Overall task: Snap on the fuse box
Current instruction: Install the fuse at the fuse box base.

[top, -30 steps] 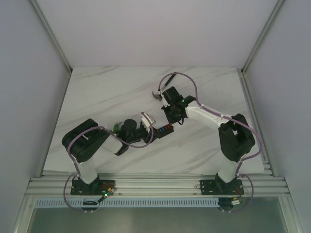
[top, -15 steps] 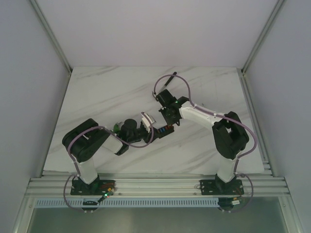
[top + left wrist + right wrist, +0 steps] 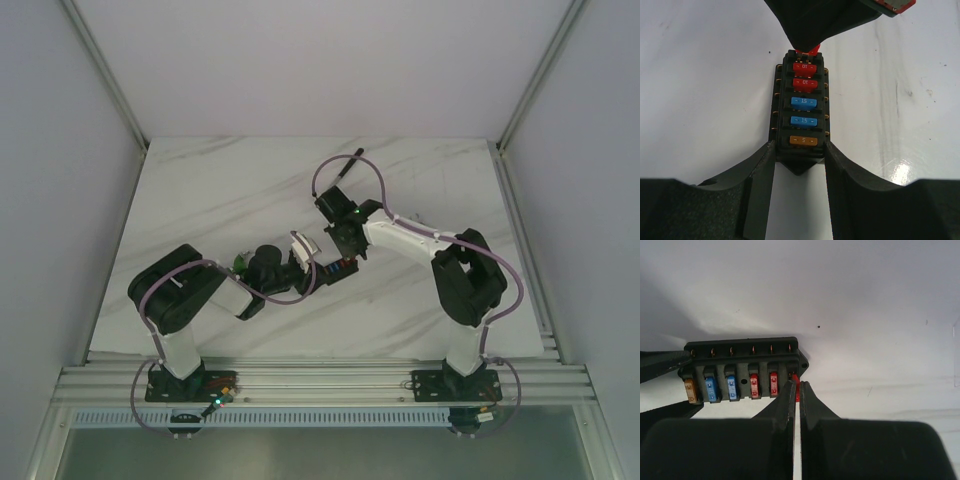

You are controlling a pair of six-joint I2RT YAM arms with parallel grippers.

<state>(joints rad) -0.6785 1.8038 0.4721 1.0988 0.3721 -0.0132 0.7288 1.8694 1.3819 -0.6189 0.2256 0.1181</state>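
Black fuse box (image 3: 800, 117) clamped by left claw (image 3: 800, 148); right claw (image 3: 796, 384) pinches a red fuse (image 3: 808, 49).

left hand (image 3: 800, 152): grips fuse box (image 3: 801, 107) near end | right hand (image 3: 807, 42): red fuse (image 3: 808, 50) at far end

Readable on the fuse box (image 3: 800, 111): "15" on each of two blue fuses (image 3: 803, 102), "5" on the orange fuse (image 3: 803, 141), "10", upside down, on two red fuses (image 3: 804, 67).
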